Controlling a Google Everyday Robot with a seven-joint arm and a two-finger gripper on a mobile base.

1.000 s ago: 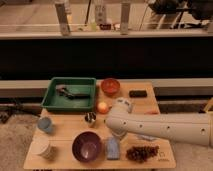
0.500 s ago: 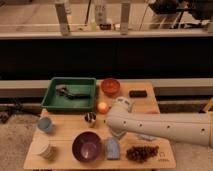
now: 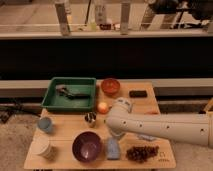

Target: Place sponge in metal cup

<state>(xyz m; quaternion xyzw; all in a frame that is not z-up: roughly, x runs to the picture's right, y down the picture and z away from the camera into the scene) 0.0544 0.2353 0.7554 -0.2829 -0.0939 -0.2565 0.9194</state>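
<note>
Your sponge (image 3: pixel 112 148) is lying flat near the front edge of the wooden surface (image 3: pixel 65 136). It is showing as a pale blue, soft-cornered block between the purple bowl (image 3: pixel 88 146) and a dark clustered item (image 3: pixel 142 152). The small shiny metal cup (image 3: pixel 90 118) is standing upright, apart from it, nearer the green tray (image 3: pixel 70 93). The gripper (image 3: pixel 116 135) is hanging under the white arm (image 3: pixel 160 127), just above the sponge. You cannot tell whether it is clenched or released.

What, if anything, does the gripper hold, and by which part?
Cannot be told. The gripper is low over the table, just behind the blue sponge, mostly hidden under the arm.
</note>
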